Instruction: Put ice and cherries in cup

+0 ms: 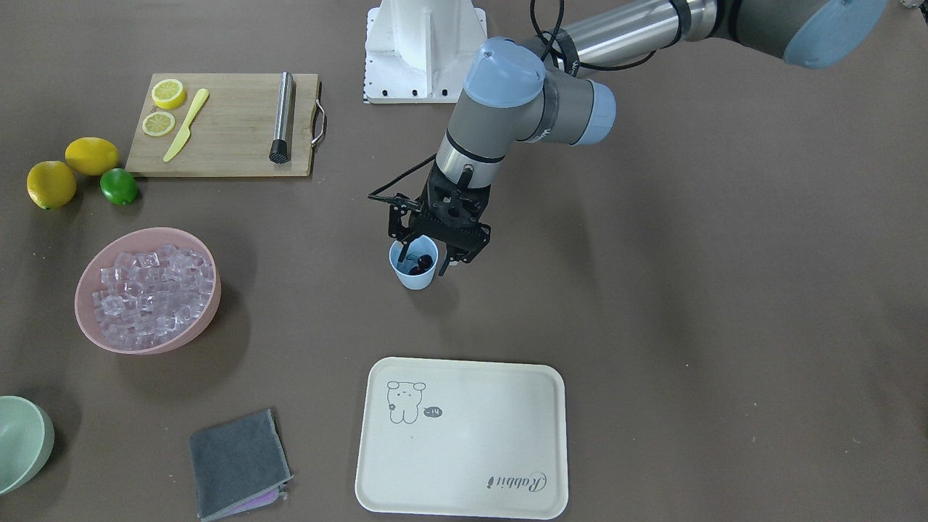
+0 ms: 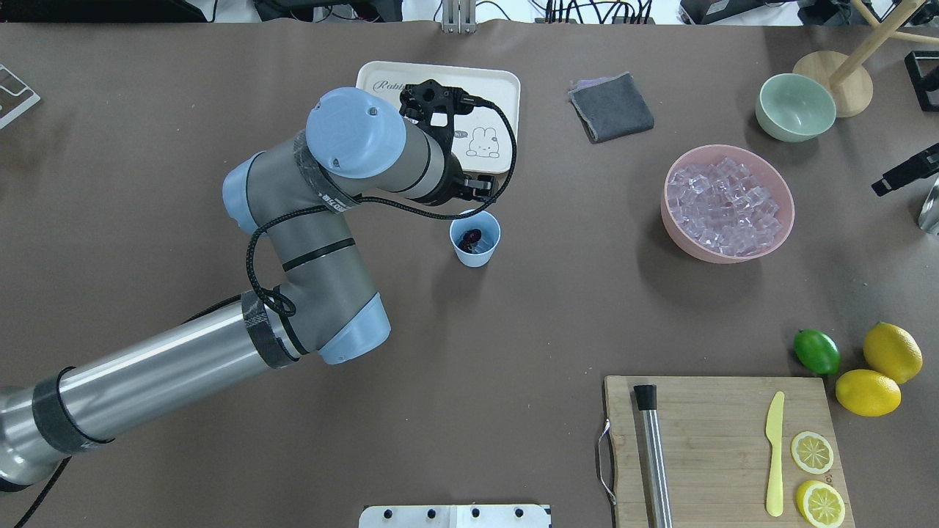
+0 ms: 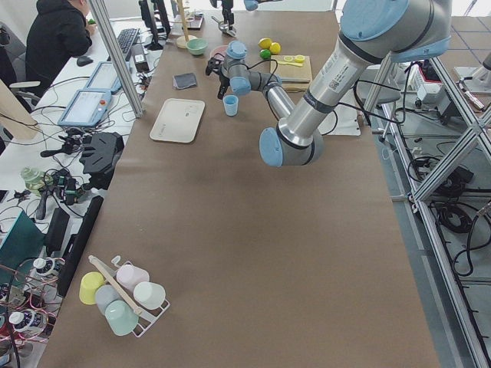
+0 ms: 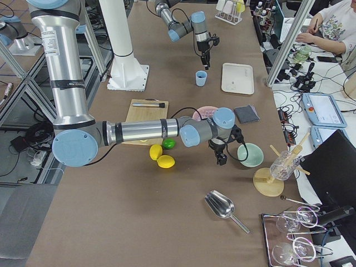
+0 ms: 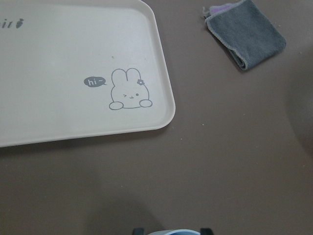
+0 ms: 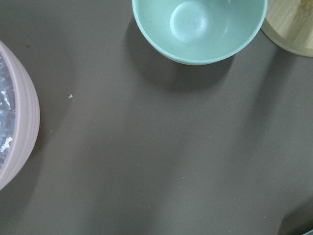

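Chopping board [image 1: 232, 138]: on the bench [image 1: 725, 290] at the robot's own edge, toward its right side. It carries two lemon slices [image 1: 167, 93], a yellow plastic knife [image 1: 186, 125] and a steel muddler [image 1: 283, 116] lying flat.
Whole fruit: two lemons [image 1: 91, 155] and a green lime [image 1: 118, 185] sit bunched together just off the board's outer end.
Cup [image 1: 415, 281]: upright on the bare bench near the middle, between the robot's base and the tray.
Cherries [image 2: 470, 237]: inside the cup, dark against its pale blue wall. I cannot tell whether any ice lies under them.
Left hand [image 1: 429, 257]: pointing down right over the cup, its fingers spread apart and holding nothing. The wrist view shows the cup's rim between the two tips.
Ice [image 1: 152, 290]: heaped in the pink bowl [image 1: 185, 330], which stands well to the cup's right from the robot's side.
Right hand [image 4: 221, 157]: raised above the bench near the pink bowl and the green bowl [image 1: 22, 442]. Its fingers are wide apart.
Tray [image 1: 464, 449]: cream with a rabbit drawing, beyond the cup, with nothing on it.
Cloth [image 1: 235, 464]: grey and folded, on the far side beside the tray.
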`<state>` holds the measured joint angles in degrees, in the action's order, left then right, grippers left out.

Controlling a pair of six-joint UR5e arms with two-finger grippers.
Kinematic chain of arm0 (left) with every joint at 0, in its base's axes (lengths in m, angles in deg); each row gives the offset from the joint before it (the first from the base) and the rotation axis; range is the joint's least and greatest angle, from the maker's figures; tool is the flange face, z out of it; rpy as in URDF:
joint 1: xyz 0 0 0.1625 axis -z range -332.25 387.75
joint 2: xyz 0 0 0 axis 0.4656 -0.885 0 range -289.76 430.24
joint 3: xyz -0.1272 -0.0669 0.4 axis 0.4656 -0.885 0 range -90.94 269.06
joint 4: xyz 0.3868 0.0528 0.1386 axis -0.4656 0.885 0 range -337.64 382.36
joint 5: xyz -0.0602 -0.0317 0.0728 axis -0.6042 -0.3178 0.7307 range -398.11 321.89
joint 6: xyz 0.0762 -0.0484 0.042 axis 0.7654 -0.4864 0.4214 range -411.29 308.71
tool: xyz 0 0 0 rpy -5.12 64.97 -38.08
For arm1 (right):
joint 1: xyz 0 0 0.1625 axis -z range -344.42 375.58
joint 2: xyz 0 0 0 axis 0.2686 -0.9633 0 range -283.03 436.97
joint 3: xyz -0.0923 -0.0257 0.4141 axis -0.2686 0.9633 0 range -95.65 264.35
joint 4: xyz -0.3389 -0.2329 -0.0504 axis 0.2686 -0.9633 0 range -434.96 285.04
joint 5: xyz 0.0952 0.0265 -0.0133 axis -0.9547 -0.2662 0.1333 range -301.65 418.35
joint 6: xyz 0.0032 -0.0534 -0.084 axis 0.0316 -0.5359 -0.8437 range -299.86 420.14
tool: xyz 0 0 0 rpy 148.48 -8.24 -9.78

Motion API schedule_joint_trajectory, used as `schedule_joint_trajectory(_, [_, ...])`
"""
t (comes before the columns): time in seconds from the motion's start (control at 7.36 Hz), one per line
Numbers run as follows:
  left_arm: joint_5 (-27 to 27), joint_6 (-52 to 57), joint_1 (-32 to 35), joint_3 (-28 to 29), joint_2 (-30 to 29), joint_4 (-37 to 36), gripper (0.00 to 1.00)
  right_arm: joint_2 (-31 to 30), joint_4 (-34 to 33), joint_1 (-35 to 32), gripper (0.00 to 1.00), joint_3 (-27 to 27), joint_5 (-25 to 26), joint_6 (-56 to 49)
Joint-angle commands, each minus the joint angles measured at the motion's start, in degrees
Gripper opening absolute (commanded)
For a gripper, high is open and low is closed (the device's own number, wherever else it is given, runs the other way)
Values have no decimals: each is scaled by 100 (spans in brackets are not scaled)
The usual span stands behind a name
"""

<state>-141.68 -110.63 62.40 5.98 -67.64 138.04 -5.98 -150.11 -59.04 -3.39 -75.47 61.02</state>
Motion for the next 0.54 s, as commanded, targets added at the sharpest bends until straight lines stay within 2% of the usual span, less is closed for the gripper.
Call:
schedule_joint_trajectory(0.0, [-554, 63, 495, -77, 381, -80, 97, 8, 0, 0, 99, 3, 5, 0])
schedule_joint_trajectory(0.14, [-1212, 376, 1081, -320, 968, -72, 97, -18, 0, 0, 99, -14, -4, 0])
schedule_joint_trajectory(0.27, [-1619, 779, 1583, -888, 1852, -54, 97, -71, 0, -9, 99, -41, 14, 0])
schedule_joint_trajectory(0.41, [-1936, 1245, 2215, -1181, 2540, -72, 97, -132, 9, -18, 99, -50, 14, -18])
